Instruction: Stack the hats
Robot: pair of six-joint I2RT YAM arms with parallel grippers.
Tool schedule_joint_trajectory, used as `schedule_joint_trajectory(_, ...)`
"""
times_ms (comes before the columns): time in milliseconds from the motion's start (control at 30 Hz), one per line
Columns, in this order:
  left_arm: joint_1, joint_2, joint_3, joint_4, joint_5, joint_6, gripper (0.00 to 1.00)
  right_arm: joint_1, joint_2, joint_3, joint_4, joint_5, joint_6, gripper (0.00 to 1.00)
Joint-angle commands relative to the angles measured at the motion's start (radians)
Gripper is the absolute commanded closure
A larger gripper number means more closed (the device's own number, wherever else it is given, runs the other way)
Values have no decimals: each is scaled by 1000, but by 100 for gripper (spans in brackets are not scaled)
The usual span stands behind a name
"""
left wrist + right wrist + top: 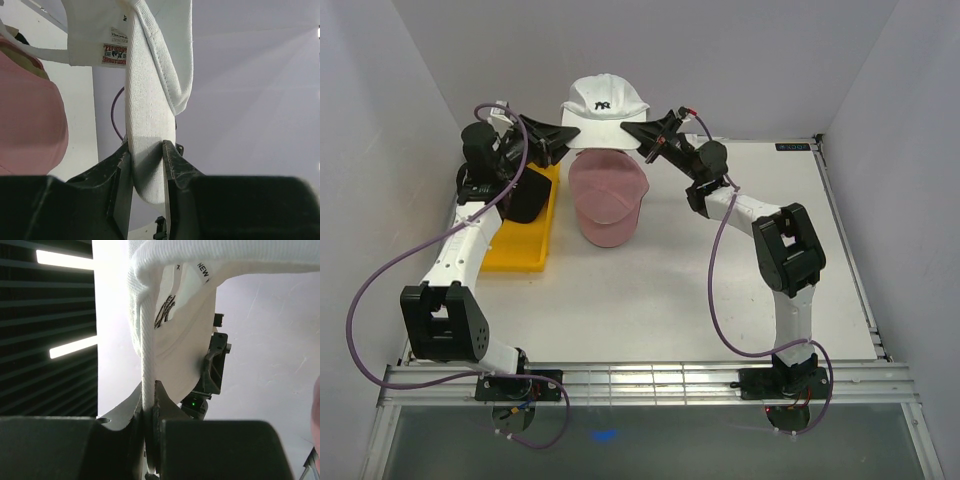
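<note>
Left jaws and right jaws clamp opposite edges of the white cap (pixel 605 100), holding it spread above the pink cap (pixel 607 200), seemingly to lower it on top.

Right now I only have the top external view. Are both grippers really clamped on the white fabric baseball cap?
Observer: In the left wrist view, the left gripper pinches the white fabric baseball cap by its brim, a finger against each face.
Operator: And the right one?
Observer: Its wrist view shows the right gripper shut on a thin white edge of that cap.
Operator: Anything else?
Observer: A red and white label shows on the cap's inside.
</note>
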Motion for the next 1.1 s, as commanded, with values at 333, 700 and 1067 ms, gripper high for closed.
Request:
schedule_joint_trajectory(333, -15, 65, -70, 122, 102, 46, 89, -7, 49, 68, 97, -205, -87, 92)
schedule_joint_trajectory(700, -26, 91, -142, 185, 160, 49, 93, -9, 37, 5, 143, -260, -130, 92)
schedule_joint_trajectory(1067, -26, 56, -225, 198, 186, 80, 95, 2, -8, -61, 120, -317, -215, 92)
